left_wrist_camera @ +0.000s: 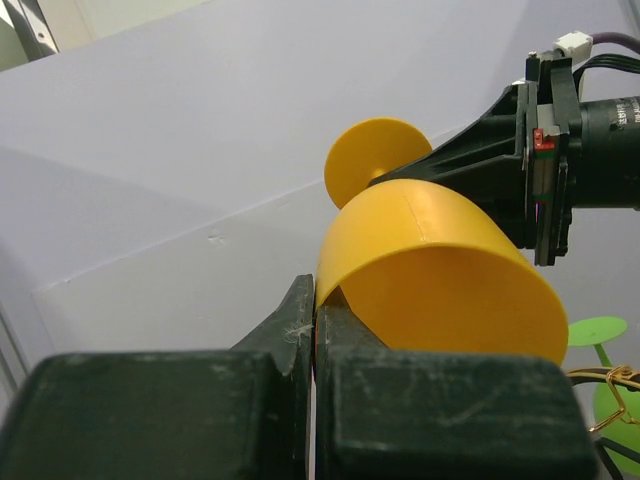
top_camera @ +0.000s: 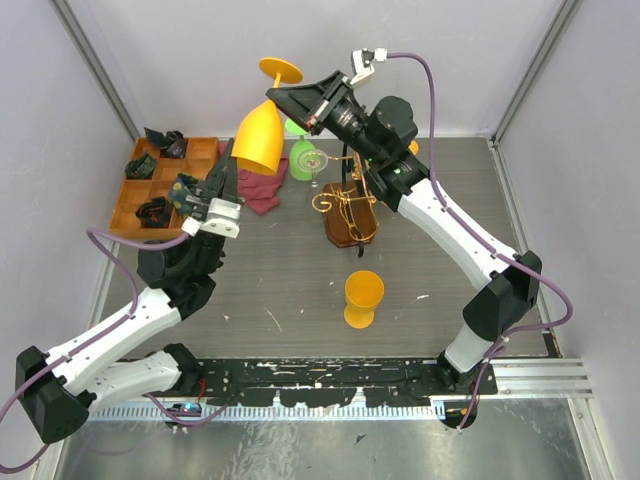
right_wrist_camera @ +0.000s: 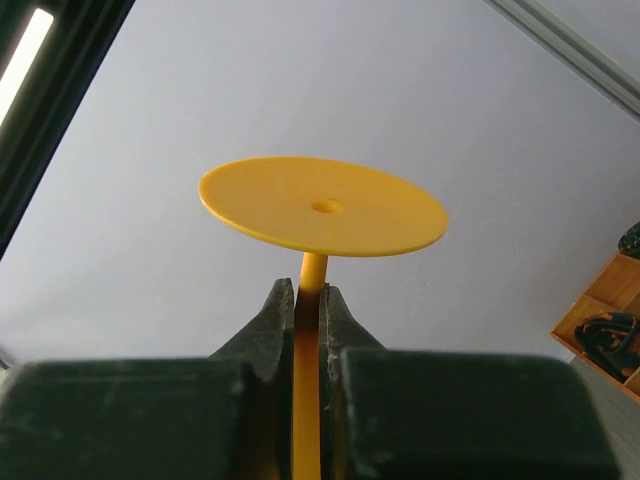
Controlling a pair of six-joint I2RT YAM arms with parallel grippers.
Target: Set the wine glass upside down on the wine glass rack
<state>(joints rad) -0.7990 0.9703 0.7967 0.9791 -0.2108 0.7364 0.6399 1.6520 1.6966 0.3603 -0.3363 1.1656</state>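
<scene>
The yellow wine glass [top_camera: 257, 135] is held off the surface [top_camera: 290, 290] by both arms, over the back left area. Its round foot points toward the back wall and its open mouth faces the left arm. The left end effector [left_wrist_camera: 315, 312] has its fingers together, pinching the thin wall of the bowl at the rim. The right end effector [right_wrist_camera: 310, 305] is clamped on the stem just below the foot, and its wrist view shows the disc of the foot right above its fingertips.

The glass is to the left of the rack [top_camera: 345, 208] and does not touch it. The rack is gold wire on a brown wooden base near the middle of the back. A green glass [top_camera: 303, 160] is just beside the rack's left side; whether it hangs from the wire cannot be told. 1 more yellow glass [top_camera: 363, 297] stands upright nearer the arms. A dark red cloth [top_camera: 262, 190] lies beside a wooden tray [top_camera: 150, 185] with compartments at the left edge.
</scene>
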